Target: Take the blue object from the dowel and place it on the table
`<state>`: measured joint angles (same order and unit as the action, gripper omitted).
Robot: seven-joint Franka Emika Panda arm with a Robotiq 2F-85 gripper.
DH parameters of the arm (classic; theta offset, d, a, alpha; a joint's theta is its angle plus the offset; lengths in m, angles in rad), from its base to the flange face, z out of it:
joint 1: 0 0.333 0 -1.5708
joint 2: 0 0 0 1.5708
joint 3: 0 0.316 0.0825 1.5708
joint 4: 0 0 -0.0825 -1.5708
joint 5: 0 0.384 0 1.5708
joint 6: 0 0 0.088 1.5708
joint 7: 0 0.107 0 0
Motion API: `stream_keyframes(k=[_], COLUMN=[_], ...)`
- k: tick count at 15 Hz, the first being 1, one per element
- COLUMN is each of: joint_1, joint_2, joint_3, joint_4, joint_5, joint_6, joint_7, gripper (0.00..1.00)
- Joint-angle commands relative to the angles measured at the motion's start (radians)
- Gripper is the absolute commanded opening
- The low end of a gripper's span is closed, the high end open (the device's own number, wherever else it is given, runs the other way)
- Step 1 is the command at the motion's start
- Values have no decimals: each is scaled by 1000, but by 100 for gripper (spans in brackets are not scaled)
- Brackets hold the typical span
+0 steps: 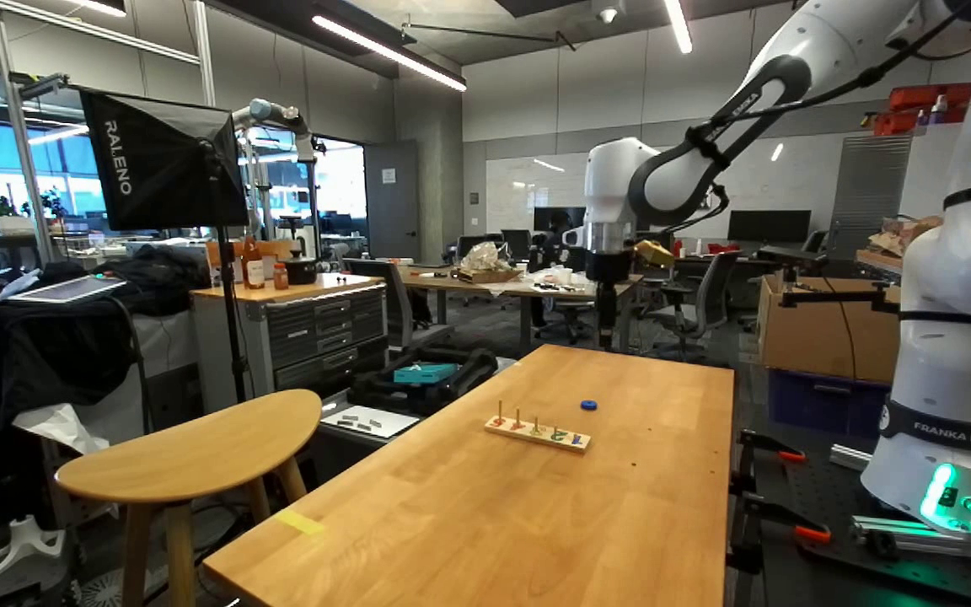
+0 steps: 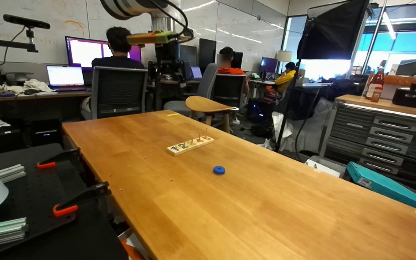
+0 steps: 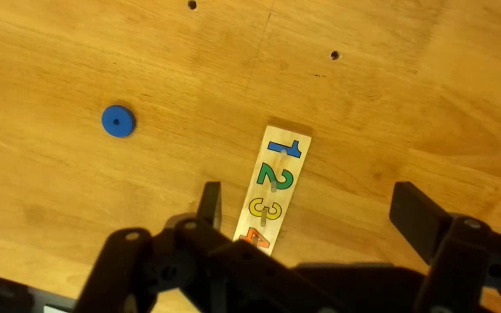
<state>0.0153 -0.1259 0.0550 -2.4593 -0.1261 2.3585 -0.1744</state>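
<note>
Desk [image 2: 284, 216]: wooden, long. Ring [image 3: 122, 123], one: blue, flat on the desk, near the board [image 3: 261, 194] but apart from it. Board, one: pale, numbered in colours. Claw [image 3: 307, 195], one: black, above the desk, spread wide.

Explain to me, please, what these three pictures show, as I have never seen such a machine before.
The machine is a Franka Emika Panda arm, ending in a two-fingered pincer. Two pictures come from cameras outside it, in different places; the wrist view comes from a camera mounted on it, facing down. On the light-wood table lie a numbered peg board and, apart from it, a blue ring with a small hole. The pincer stands open and holds nothing.
</note>
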Motion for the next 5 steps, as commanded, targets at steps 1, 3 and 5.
stream_keyframes(k=[1, 3, 5], joint_1=[8, 7, 7], joint_2=[-53, -138, -169], joint_3=[-17, -32, -36], joint_4=[-4, -12, -25], joint_5=[-2, -1, 0], joint_6=[-39, -94, -103], joint_7=[1, -5, -7], gripper=[100, 100, 100])
